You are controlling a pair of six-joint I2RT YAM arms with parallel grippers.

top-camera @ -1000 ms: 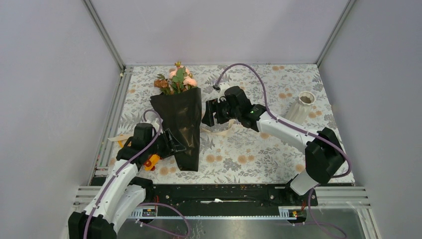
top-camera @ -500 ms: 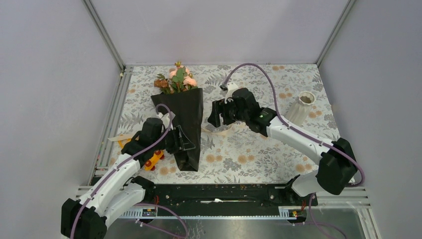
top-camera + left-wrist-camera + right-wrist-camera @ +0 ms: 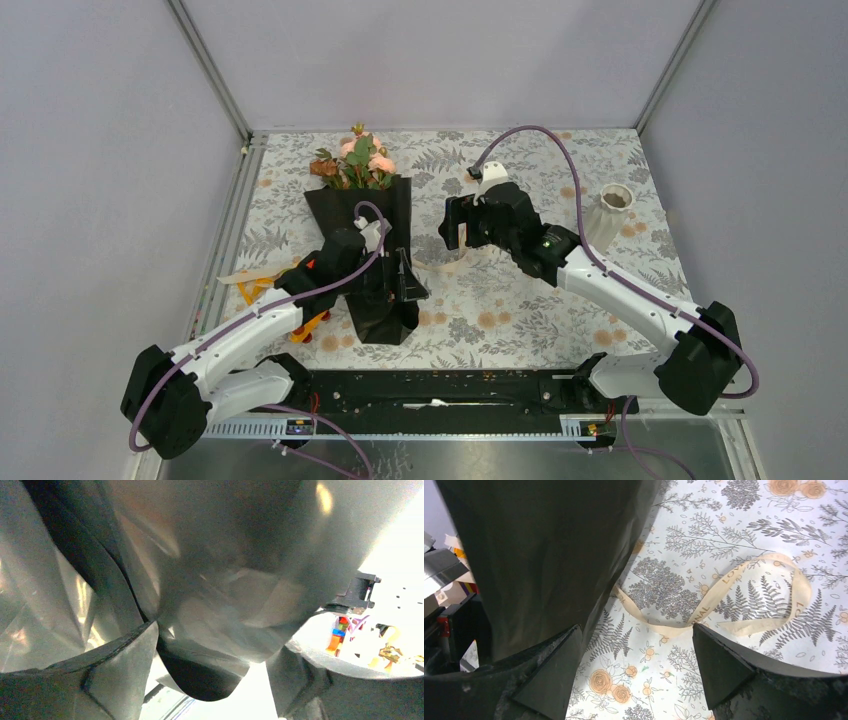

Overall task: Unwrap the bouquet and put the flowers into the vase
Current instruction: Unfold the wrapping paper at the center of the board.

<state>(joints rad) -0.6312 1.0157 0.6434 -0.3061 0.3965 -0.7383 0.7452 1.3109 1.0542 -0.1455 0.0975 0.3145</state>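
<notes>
Your bouquet [image 3: 365, 240] lying on the floral table [image 3: 520, 310], flowers [image 3: 358, 163] at its far end; your left gripper [image 3: 400, 282] at its near half, jaws apart, black paper [image 3: 210, 580] between them; your right gripper [image 3: 455, 222] spread wide above the loose cream ribbon [image 3: 714, 595]; vase [image 3: 607, 218] upright, far right

Bouquet [image 3: 350, 208] is seen left of centre in the top view: a cone of glossy black paper laid flat, mouth toward frame top, tip toward frame bottom, lower part crumpled. Flowers [image 3: 358, 160] are seen at the mouth, inside the paper: peach-pink roses, brownish blooms, green leaves. Cream ribbon [image 3: 744, 597] is untied and looped just right of the paper. White ribbed vase [image 3: 608, 213] is stood upright at right, well apart.
</notes>
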